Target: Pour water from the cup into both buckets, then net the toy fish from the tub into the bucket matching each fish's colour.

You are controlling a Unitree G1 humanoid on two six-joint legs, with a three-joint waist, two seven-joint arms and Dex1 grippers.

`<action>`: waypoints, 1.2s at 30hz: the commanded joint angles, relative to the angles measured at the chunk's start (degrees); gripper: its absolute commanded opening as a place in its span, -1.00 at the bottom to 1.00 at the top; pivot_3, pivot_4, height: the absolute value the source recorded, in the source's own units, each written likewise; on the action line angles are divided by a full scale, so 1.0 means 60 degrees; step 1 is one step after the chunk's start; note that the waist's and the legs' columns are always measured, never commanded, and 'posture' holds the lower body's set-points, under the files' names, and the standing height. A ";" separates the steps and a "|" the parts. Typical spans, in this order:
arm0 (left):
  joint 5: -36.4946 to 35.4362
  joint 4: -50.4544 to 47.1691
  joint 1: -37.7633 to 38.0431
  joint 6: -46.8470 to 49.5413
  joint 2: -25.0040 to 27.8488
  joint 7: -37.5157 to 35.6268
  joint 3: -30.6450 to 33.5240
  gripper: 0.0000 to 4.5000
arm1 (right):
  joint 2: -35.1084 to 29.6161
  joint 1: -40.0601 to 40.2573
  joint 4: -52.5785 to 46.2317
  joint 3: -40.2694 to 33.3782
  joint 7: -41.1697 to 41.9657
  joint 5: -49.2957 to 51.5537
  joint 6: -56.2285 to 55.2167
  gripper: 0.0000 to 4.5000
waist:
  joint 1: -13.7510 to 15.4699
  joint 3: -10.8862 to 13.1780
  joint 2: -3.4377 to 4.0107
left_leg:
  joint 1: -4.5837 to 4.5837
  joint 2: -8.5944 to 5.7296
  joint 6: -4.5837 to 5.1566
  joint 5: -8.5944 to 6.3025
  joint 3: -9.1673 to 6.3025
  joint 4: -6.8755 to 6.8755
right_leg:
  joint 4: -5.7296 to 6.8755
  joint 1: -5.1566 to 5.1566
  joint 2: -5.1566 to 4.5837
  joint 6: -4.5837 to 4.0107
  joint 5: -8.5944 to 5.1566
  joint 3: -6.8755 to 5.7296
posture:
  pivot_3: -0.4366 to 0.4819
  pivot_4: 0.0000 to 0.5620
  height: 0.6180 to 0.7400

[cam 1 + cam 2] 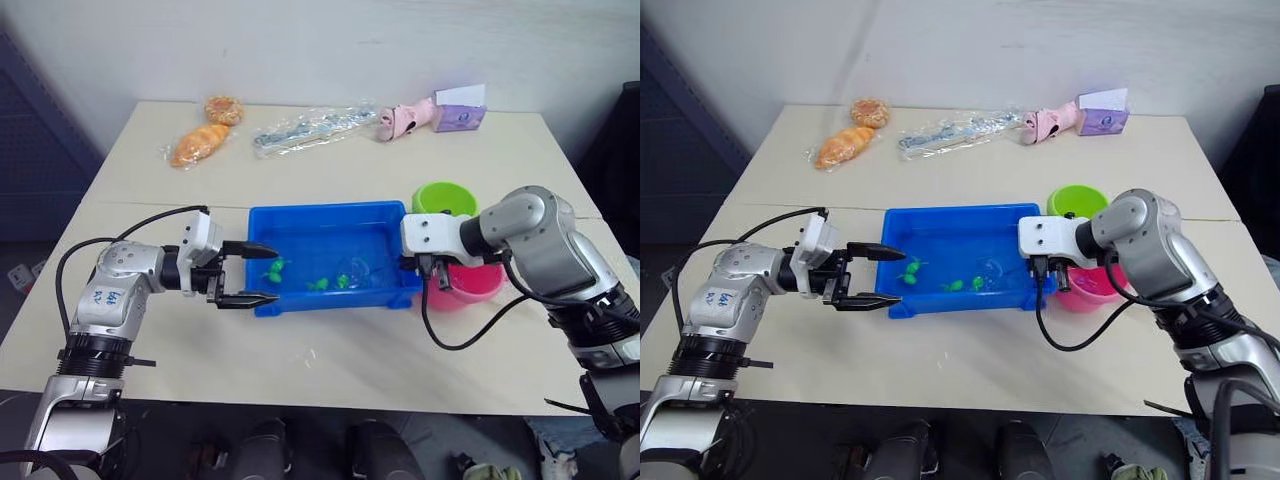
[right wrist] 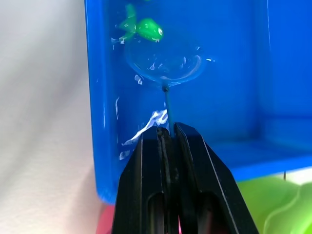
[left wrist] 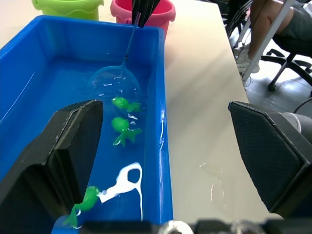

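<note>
While my right gripper pinches the thin dark handle of the small round blue-rimmed net, its hoop lies in the shallow bright blue plastic tub, just beside the tiny green toy fish. My left gripper hangs with fingers spread at the tub's left end. The lime green pail and pink pail stand against the tub's right side, behind my right wrist. Bread and plastic packets lie well apart along the table's far edge.

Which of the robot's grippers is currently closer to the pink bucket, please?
The right. The right gripper sits just over the pink bucket at the tub's right end, shut on the net's handle. The left gripper hangs open at the tub's far, left end.
</note>
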 commanded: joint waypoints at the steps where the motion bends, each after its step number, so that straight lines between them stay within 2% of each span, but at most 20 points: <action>1: 0.0032 -0.0165 0.0190 -0.0127 0.0265 -0.0042 0.0304 0.97 | 0.0142 -0.0126 -0.0302 -0.0135 -0.0023 0.0215 0.0333 -1.00 | -0.0010 0.0000 0.0000 | -0.0001 0.0000 0.0000 0.0000 0.0002 0.0000 | 0.0000 -0.0001 0.0000 0.0000 0.0000 0.0002 | -0.05 -0.47 1.00; 16: 0.0102 0.0174 0.0434 -0.0203 0.0518 0.0035 0.0535 0.97 | 0.0013 0.0415 -0.1011 -0.1282 -0.0507 0.1582 0.1887 -1.00 | -0.0022 0.0000 0.0000 | -0.0001 0.0000 0.0001 0.0000 0.0001 -0.0002 | 0.0004 -0.0005 0.0000 0.0000 0.0000 0.0002 | -0.05 -0.47 1.00; 25: 0.0137 0.0287 0.0326 -0.0231 0.0545 0.0034 0.0569 0.97 | -0.0528 0.0767 -0.1388 -0.2034 -0.0851 0.2322 0.2195 -1.00 | -0.0012 0.0000 0.0000 | -0.0002 0.0000 0.0004 -0.0002 0.0002 -0.0004 | 0.0002 -0.0006 -0.0001 0.0000 0.0000 0.0003 | -0.05 -0.47 1.00; 36: -0.0422 0.0084 -0.0146 0.0319 0.0023 0.0538 0.0874 0.97 | -0.1112 0.2336 -0.2827 -0.4953 -0.2107 0.3731 0.2422 -1.00 | 0.0004 0.0000 0.0000 | -0.0002 0.0000 0.0005 -0.0003 0.0002 -0.0003 | 0.0002 -0.0003 -0.0001 0.0000 0.0000 0.0004 | -0.05 -0.47 1.00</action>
